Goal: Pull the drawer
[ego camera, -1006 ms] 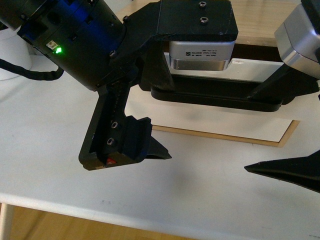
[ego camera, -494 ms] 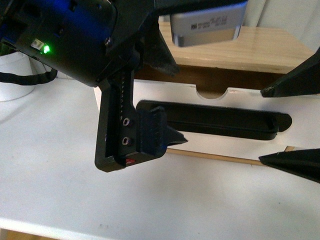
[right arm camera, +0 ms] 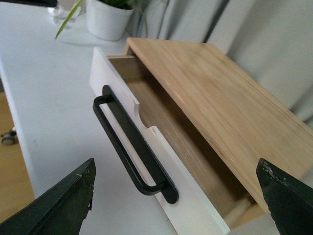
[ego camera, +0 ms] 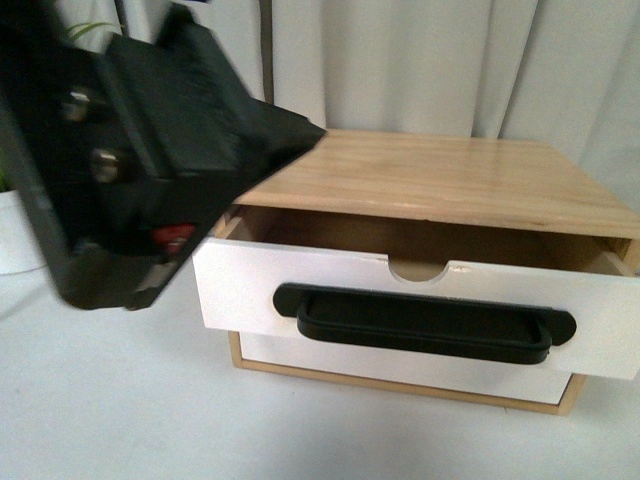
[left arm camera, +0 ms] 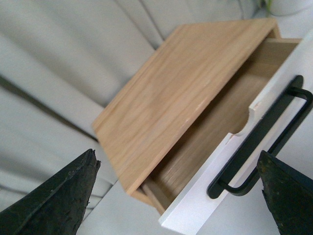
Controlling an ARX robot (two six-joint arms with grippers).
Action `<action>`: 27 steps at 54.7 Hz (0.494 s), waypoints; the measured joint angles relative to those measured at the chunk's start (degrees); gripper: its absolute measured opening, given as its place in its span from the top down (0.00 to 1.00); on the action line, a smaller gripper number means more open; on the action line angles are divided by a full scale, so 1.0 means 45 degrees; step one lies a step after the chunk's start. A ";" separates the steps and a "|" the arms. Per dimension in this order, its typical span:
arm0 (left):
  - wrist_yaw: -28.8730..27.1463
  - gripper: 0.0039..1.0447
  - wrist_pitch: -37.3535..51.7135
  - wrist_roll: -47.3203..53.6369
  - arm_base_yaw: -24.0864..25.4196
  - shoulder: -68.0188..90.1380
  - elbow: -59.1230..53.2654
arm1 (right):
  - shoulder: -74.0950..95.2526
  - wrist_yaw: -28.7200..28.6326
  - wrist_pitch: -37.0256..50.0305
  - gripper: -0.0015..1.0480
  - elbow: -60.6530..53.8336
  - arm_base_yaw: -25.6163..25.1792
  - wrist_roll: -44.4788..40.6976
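One wooden cabinet on a white table has two white drawer fronts. The upper drawer, with one black handle, stands partly pulled out. The left gripper and right gripper both gape wide, holding nothing.

The drawer — white front, black bar handle — stands pulled partly out; interior exposed

Home/office-type room, indoor. Pale pleated curtains at 12 o'clock behind white table, potted plant in white pot approx 10 o'clock, small wood cabinet on tabletop, wood floor beyond table edge.
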 joint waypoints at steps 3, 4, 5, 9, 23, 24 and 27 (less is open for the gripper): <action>-0.0495 0.05 0.0661 -0.0806 0.0291 -0.0889 -0.0942 | -0.0816 0.0063 0.0160 0.09 -0.0593 -0.0389 0.0661; -0.0617 0.05 0.0840 -0.1064 0.0423 -0.1161 -0.1268 | -0.1122 0.0073 0.0233 0.09 -0.0816 -0.0568 0.0957; -0.0714 0.05 0.0923 -0.1200 0.0491 -0.1292 -0.1423 | -0.1438 0.0121 0.0330 0.09 -0.1044 -0.0753 0.1224; -0.1205 0.05 0.1457 -0.2171 0.1127 -0.2186 -0.2613 | -0.2531 0.0199 0.0398 0.09 -0.1695 -0.1433 0.2113; -0.2963 0.05 0.1758 -0.6037 0.4595 -0.5600 -0.6431 | -0.7427 0.1530 -0.0981 0.09 -0.3837 -0.2623 0.5367; -0.2997 0.05 0.1651 -0.6397 0.4920 -0.5858 -0.6683 | -0.7699 0.1729 -0.1122 0.09 -0.3915 -0.2618 0.5600; -0.3264 0.05 0.1389 -0.7310 0.5610 -0.6368 -0.7261 | -0.8048 0.1885 -0.1253 0.09 -0.4046 -0.2642 0.6047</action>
